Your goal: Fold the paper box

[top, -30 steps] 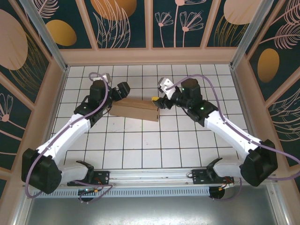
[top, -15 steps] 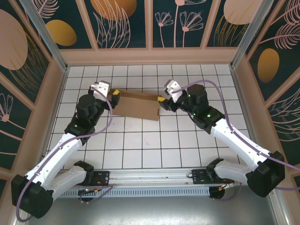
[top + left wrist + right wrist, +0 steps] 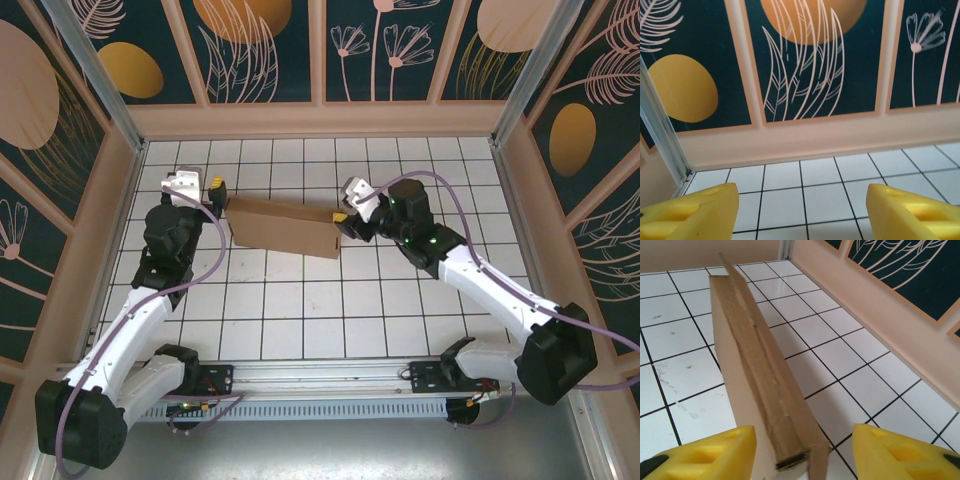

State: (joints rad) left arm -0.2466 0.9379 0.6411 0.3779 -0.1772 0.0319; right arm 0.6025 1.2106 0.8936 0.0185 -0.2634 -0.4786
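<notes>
Both the left gripper and the right gripper are spread open. The plain brown corrugated cardboard box is laid near the white tiled surface's middle, its right end straddled by the right gripper, the left gripper positioned empty near its left end.

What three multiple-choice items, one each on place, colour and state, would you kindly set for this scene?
1. Where is the box? A) against the back wall B) on the tiled table between the left arm and right arm C) on the metal rail
2. What colour are the fingertips? A) black B) blue C) yellow
3. How are the left jaws? A) open, empty B) shut on the box C) shut tight
Answers: 1B, it lies mid-table; 2C, yellow in both wrist views; 3A, tiles and wall show between them.
</notes>
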